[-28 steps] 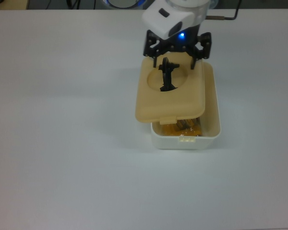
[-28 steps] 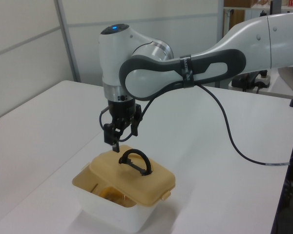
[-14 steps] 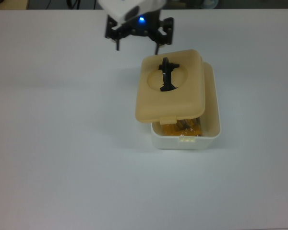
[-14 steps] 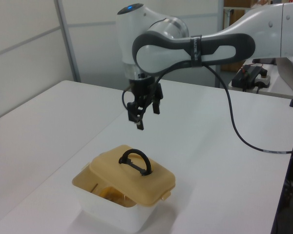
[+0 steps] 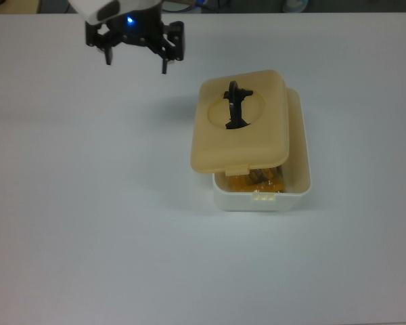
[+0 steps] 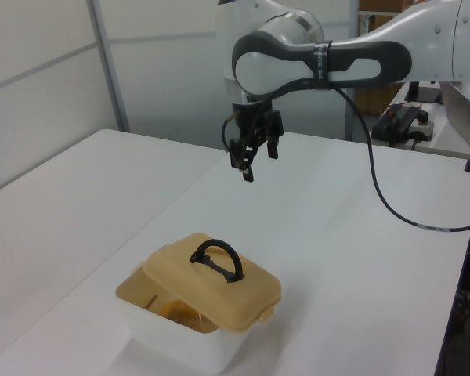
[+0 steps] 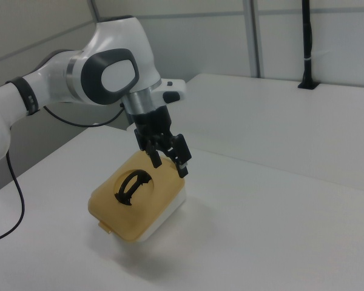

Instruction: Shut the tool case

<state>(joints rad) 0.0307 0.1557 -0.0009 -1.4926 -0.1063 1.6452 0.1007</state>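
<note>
1. A white and grey robot arm (image 6: pixel 352 59) reaches in over a plain white table (image 5: pixel 88 223), with its wrist turned so the black two-finger gripper (image 5: pixel 136 64) points straight down.
2. The gripper hangs in the air above bare table, well apart from the case, toward the top view's upper left. Its jaws stand apart and hold nothing.
3. A small white rounded-rectangular plastic tub (image 5: pixel 299 183) sits on the table at the top view's centre right.
4. A tan plastic lid (image 5: pixel 240 139) with a round recess rests on the tub but askew, shifted toward the top view's upper left, so one end of the tub stays uncovered.
5. An upright black arched handle (image 6: pixel 217 260) rises from the lid's recess.
6. Yellow-orange contents (image 5: pixel 257 181) show through the uncovered gap.
</note>
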